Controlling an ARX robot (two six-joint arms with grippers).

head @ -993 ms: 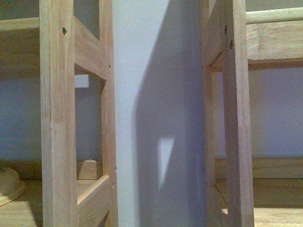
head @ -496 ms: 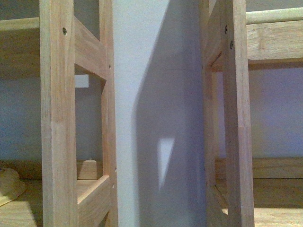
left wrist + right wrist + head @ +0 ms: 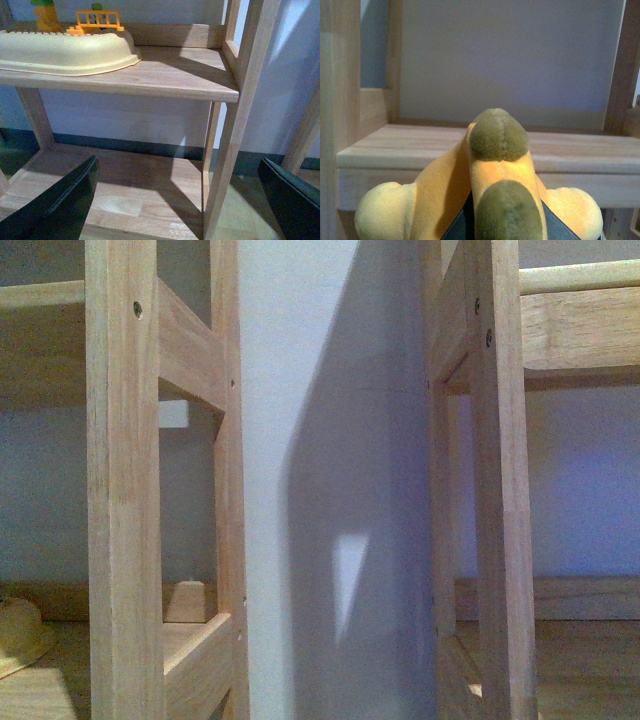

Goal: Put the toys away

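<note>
- Presently, two pale wooden shelf units (image 3: 125,490) stand against a grey-white wall (image 3: 300,390).
- Left gripper (image 3: 180,200): fingers wide apart, empty, below the shelf holding a cream tray (image 3: 65,50).
- Right gripper: jaws clamped on the orange-yellow plush animal (image 3: 485,190), before a bare shelf board (image 3: 580,150).

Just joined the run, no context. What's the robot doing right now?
The right gripper is shut on an orange-yellow plush and holds it in front of a bare wooden shelf board, apparently about to put it there. The left gripper is open and empty, facing another wooden shelf that carries a cream tray with small colourful pieces. The front view shows only two shelf frames with the wall between them; neither arm shows in it.
</note>
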